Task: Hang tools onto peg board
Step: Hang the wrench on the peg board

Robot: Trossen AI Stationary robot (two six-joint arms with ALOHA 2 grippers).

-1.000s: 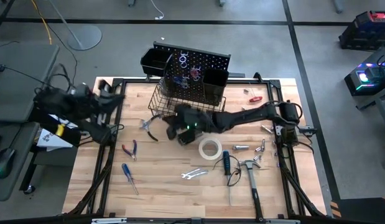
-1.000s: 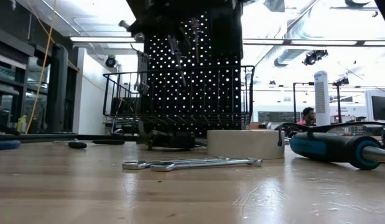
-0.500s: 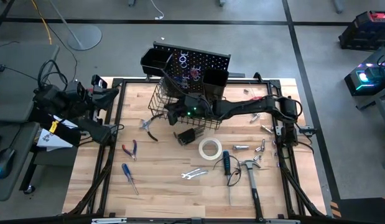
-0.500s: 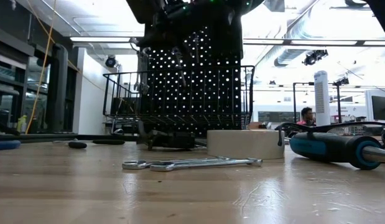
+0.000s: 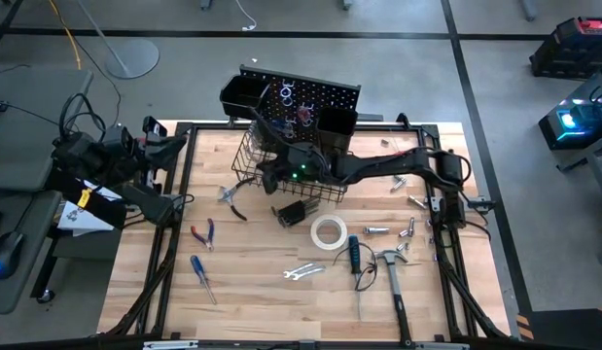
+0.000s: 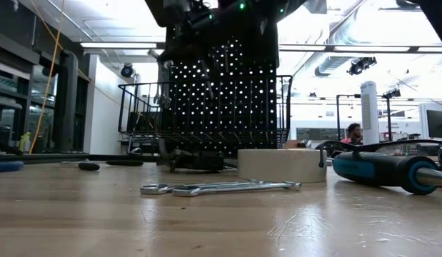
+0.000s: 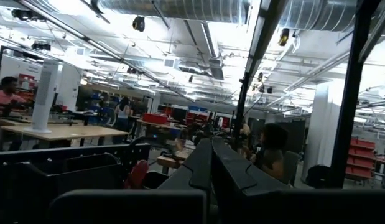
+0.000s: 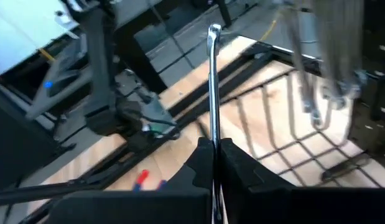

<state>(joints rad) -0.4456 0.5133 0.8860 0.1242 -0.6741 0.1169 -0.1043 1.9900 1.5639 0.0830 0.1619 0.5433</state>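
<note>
The black peg board [image 5: 305, 102] stands at the table's far edge, with a wire basket [image 5: 281, 160] at its foot and silver wrenches [image 8: 313, 74] hanging on it. My right gripper [image 8: 214, 146] reaches from the table's right over the basket [image 6: 206, 107] and is shut on a silver wrench [image 8: 213, 81]. My left gripper [image 7: 211, 168] is shut on nothing, folded back past the table's left edge [image 5: 145, 146]. A white tape roll [image 5: 328, 233], a claw hammer [image 5: 393, 272], two wrenches [image 5: 302, 272] and a blue-handled screwdriver [image 5: 352, 255] lie flat on the tabletop. My right gripper pinches the wrench's shaft [image 8: 213, 134] between its two fingers. The wrench runs along the fingers and sticks out beyond their tips, its ring end [image 8: 214, 30] foremost. The fingers come nearly level from the table's right. The wrench is lifted clear, above the basket.
Red-handled pliers [image 5: 205, 233], a blue-handled screwdriver [image 5: 201, 275] and other pliers [image 5: 232, 199] lie at the left. A small black object [image 5: 291, 211] lies just in front of the basket. Small silver parts [image 5: 403, 231] lie at the right.
My right gripper, still shut on the wrench, has swung from above the table's middle toward the far edge, ending over the basket in front of the peg board. That uncovered the small black object on the table. For the last half second the gripper has kept moving slowly.
</note>
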